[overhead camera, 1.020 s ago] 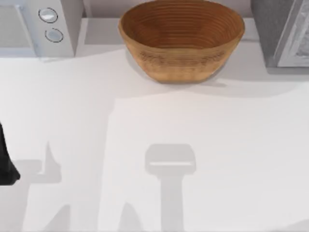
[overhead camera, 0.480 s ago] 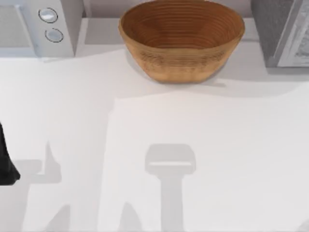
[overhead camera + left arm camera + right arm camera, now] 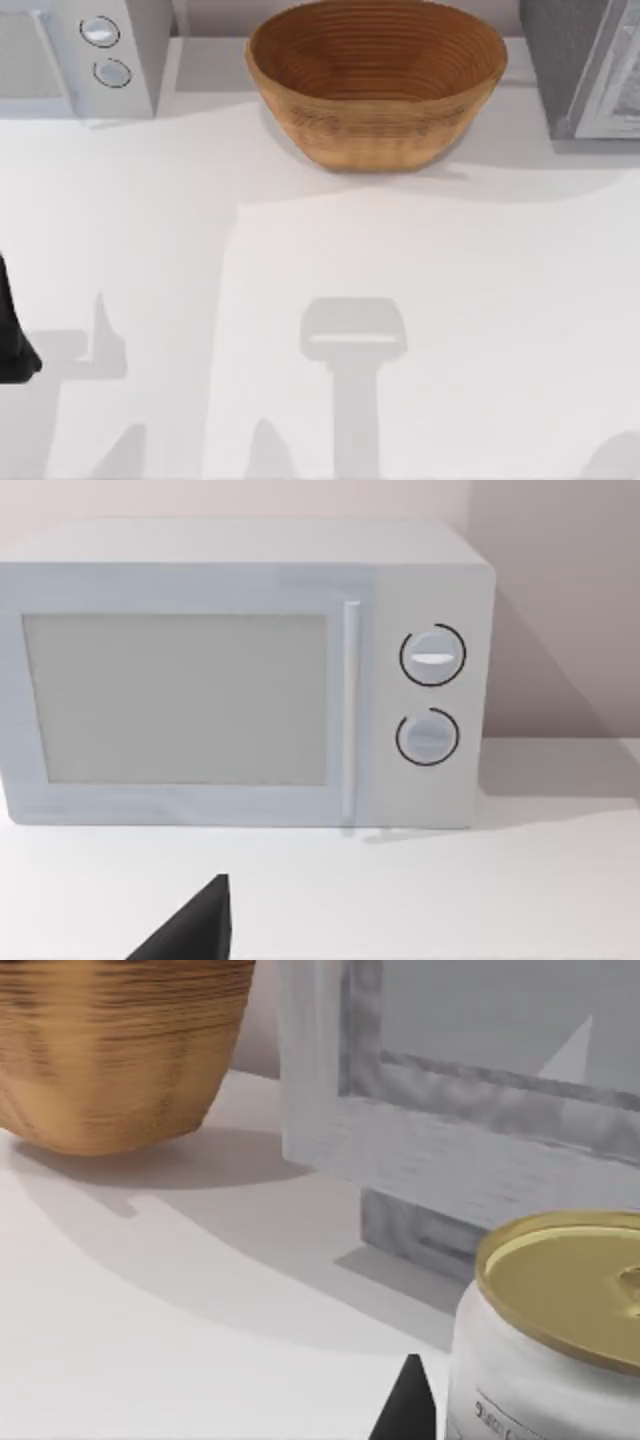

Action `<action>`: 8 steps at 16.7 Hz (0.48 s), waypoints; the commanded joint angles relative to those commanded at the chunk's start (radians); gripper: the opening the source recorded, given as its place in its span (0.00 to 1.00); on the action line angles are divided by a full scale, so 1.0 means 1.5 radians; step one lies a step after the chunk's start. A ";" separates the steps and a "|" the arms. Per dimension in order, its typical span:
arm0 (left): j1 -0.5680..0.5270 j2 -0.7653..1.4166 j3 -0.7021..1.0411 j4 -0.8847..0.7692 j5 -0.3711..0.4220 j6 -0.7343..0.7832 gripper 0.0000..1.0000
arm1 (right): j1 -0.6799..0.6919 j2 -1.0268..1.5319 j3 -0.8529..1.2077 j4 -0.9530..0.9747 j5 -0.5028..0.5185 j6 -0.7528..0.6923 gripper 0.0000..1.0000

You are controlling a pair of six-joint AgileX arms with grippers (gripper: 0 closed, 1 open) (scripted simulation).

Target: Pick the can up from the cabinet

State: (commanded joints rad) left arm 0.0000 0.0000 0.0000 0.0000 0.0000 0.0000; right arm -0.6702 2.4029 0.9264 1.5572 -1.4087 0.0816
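Surface (image 3: 420,330): white, bearing the cabinet, basket and microwave.

Can (image 3: 560,1340): white body, gold lid, seen upright in the right wrist view, close to the camera, its base out of view. Whether it is held cannot be told.

Cabinet (image 3: 470,1110): pale grey wood grain with a framed door panel, placed at the far right of the surface (image 3: 590,70).

Woven basket (image 3: 375,80): brown, bowl-shaped, set at the far middle of the surface, between microwave and cabinet; its side is also seen in the right wrist view (image 3: 110,1050).

Microwave (image 3: 240,675): white, door closed, two round dials at its right side; placed at the far left corner (image 3: 80,55).

Left gripper (image 3: 190,935): a dark tip is seen low in the left wrist view, facing the microwave; the state of its jaws cannot be told.

Right gripper (image 3: 408,1405): a dark fingertip is seen just beside the can; the state of its jaws cannot be told.
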 joint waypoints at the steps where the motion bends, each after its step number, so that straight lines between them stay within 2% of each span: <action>1: 0.000 0.000 0.000 0.000 0.000 0.000 1.00 | 0.000 0.000 0.000 0.000 0.000 0.000 0.00; 2: 0.000 0.000 0.000 0.000 0.000 0.000 1.00 | 0.000 0.000 0.000 0.000 0.000 0.000 0.00; 8: 0.000 0.000 0.000 0.000 0.000 0.000 1.00 | 0.000 0.000 0.000 0.000 0.000 0.000 0.45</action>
State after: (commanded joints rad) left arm 0.0000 0.0000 0.0000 0.0000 0.0000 0.0000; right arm -0.6702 2.4029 0.9264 1.5572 -1.4087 0.0816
